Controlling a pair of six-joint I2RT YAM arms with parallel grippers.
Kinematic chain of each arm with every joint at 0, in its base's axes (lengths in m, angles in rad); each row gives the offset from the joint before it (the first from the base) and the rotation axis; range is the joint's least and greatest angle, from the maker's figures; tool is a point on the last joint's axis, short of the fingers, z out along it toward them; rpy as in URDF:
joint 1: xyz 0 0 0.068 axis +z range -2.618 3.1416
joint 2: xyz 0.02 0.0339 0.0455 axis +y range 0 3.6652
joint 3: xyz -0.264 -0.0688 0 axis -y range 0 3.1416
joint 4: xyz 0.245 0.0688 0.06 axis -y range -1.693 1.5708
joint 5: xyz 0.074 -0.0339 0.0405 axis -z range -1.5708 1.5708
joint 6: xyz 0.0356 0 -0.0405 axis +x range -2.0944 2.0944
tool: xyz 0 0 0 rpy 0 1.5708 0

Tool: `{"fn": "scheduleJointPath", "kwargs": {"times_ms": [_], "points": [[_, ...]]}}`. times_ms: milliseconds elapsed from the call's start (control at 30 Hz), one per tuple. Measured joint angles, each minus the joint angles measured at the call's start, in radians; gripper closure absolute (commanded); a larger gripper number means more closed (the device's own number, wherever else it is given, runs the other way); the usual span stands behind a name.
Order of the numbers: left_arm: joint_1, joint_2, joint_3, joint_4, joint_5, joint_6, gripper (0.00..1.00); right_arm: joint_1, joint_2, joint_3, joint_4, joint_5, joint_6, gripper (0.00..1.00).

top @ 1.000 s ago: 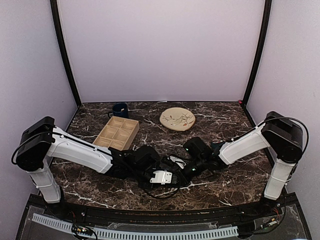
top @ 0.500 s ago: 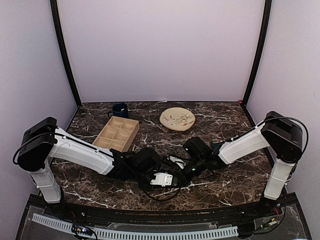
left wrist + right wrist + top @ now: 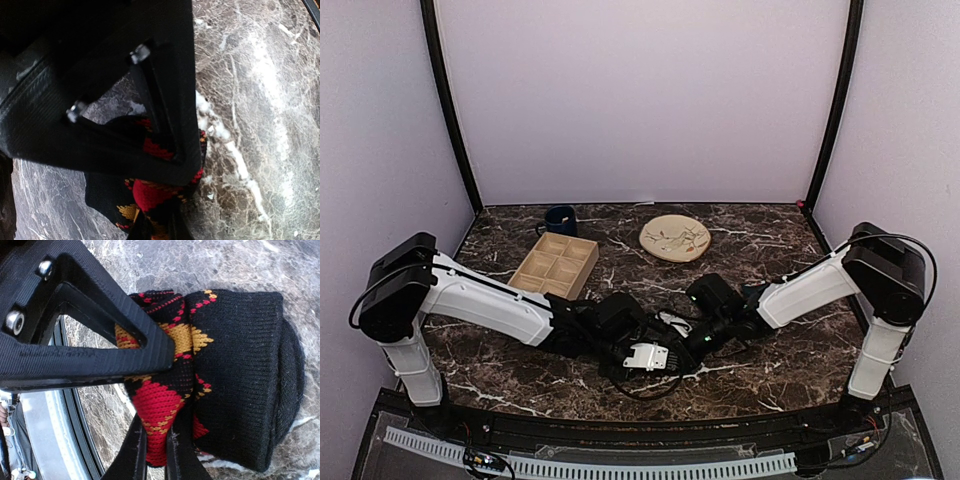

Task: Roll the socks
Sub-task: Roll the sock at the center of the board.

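A black argyle sock (image 3: 235, 365) with red, orange and yellow diamonds lies bunched into a thick roll on the dark marble table. The right wrist view shows my right gripper (image 3: 156, 450) shut on a red fold of it. In the left wrist view the same sock (image 3: 150, 192) narrows between the fingers of my left gripper (image 3: 157, 227), which is pinching it. From above, both grippers meet at the table's front middle, the left gripper (image 3: 655, 342) against the right gripper (image 3: 686, 340). They hide nearly all of the sock there.
A wooden tray (image 3: 554, 267) with several compartments stands at the back left, with a dark blue mug (image 3: 559, 219) behind it. A cream plate (image 3: 675, 238) sits at the back middle. A black cable loops on the table below the grippers.
My left gripper has slid slightly right and its jaws have closed onto the sock. The right arm has held still with its grip unchanged.
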State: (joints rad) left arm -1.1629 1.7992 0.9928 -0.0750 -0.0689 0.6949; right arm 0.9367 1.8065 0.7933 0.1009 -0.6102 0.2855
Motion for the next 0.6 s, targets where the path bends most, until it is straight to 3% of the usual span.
{"fn": "scheduleJointPath", "kwargs": {"times_ms": [300,600], "points": [[0.050,0.035,0.101,-0.136,0.134,-0.034,1.00,-0.014,-0.025,-0.042,0.039,-0.019,0.035,0.65],[0.093,0.087,0.195,-0.238,0.241,-0.079,1.00,-0.047,-0.072,-0.141,0.154,-0.042,0.115,0.59]]}}
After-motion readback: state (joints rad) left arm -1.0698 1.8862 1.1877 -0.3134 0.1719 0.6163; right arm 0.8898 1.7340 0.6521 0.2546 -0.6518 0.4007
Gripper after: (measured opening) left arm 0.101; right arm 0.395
